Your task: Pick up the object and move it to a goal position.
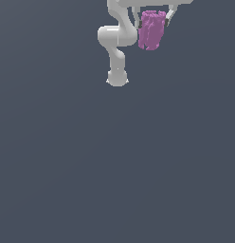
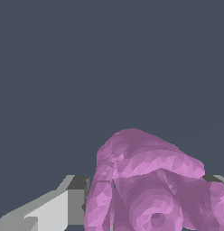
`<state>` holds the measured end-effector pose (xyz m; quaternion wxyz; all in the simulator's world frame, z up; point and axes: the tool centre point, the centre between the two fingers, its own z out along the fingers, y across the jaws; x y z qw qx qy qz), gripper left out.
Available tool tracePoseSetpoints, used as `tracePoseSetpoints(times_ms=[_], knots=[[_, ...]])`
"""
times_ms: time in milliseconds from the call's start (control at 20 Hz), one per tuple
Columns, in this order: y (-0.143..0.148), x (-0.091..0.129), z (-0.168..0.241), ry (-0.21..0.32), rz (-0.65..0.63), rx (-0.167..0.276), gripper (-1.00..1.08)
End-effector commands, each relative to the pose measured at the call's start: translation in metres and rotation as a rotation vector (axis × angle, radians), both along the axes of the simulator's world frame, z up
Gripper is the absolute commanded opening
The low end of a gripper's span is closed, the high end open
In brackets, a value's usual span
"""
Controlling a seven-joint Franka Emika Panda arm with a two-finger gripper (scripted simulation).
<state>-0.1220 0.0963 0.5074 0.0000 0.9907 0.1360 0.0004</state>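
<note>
Up at twelve o'clock in the exterior view, the fingers [image 1: 152, 19] clamp the object [image 1: 151, 31], which hangs clear above the surface [image 1: 117, 166] and, being lumpy, could slip if jolted.

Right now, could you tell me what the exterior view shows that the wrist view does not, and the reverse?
Only the exterior view shows the white arm with its bent links and rounded base, and the purple object hanging between the gripper fingers well above the plain grey ground. Only the wrist view shows the object's ridged, lumpy surface close up and a grey-and-white finger pressed against its side. Both show the same purple object held in the gripper against the featureless dark grey background.
</note>
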Motion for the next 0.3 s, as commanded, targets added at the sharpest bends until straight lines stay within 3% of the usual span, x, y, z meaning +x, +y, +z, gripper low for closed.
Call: tracePoseSetpoints(times_ms=[0,250], knots=[[0.0009,0.0003,0.0061,0.001,0.000,0.000,-1.00],[0.0016,0.0009,0.0093,0.001,0.000,0.000,-1.00]])
